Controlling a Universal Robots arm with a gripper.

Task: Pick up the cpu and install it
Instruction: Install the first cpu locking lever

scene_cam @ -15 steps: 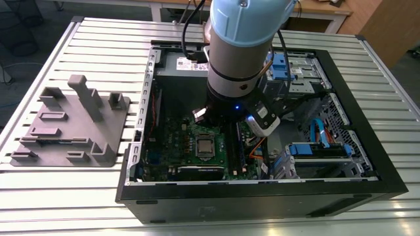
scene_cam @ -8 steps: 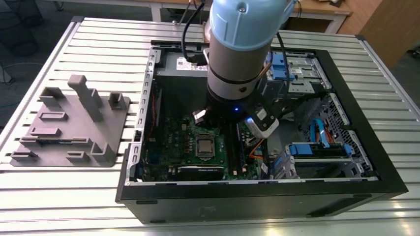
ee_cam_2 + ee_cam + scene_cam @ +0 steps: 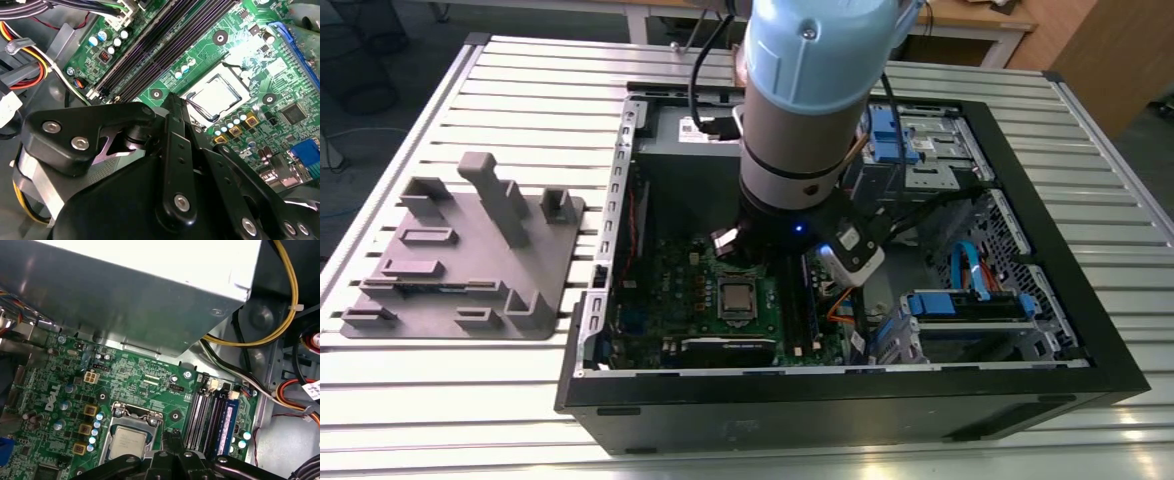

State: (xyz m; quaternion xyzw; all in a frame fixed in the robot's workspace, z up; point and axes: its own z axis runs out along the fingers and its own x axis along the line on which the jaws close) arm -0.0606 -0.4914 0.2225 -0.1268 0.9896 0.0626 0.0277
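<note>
On the exterior view's left, a grey fixture block (image 3: pixel 467 260) lies on the slatted bench (image 3: pixel 440 390). Right of it stands the open computer case (image 3: pixel 854 405), with the arm (image 3: pixel 807 120) reaching down into it and blocking the board beneath its wrist. The cpu (image 3: pixel 736 298) sits in its socket on the green motherboard (image 3: pixel 674 300), just beside the arm.

In both wrist views the end effector (image 3: pixel 171 100) (image 3: pixel 172 436) has its black fingers pressed together, pinching nothing. Its tip is just beside the socket's metal frame; whether it touches cannot be told. These views also bring out the memory sticks (image 3: pixel 212 415) beside the cpu (image 3: pixel 129 442).
</note>
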